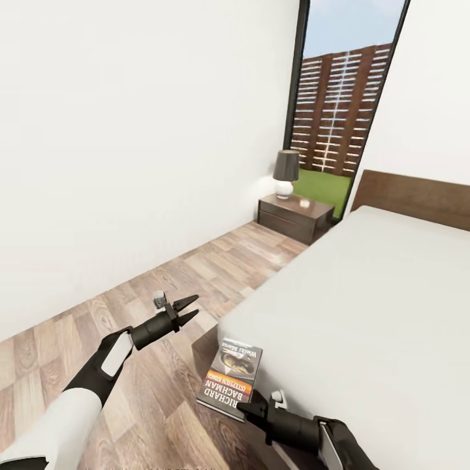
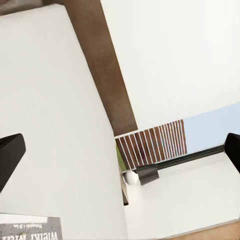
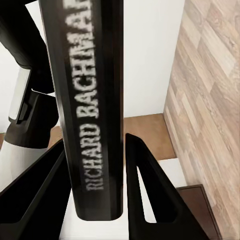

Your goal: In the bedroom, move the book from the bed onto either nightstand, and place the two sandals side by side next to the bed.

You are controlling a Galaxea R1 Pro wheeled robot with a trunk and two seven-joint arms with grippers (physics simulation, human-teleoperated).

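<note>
The book [image 1: 231,376], dark-covered with orange and white lettering, hangs tilted just off the bed's near corner, above the wood floor. My right gripper [image 1: 249,407] is shut on its lower edge. In the right wrist view the book's spine [image 3: 95,100] stands between the two fingers [image 3: 150,190]. My left gripper [image 1: 195,305] is open and empty, hovering over the floor to the left of the bed [image 1: 365,307]. The nightstand [image 1: 294,217] with its lamp [image 1: 285,173] stands by the far wall beside the headboard. The sandals are out of view.
A white wall runs along the left, with a strip of plank floor [image 1: 196,274] between it and the bed. A tall window [image 1: 339,111] sits behind the nightstand. A small white object [image 1: 304,203] lies on the nightstand top.
</note>
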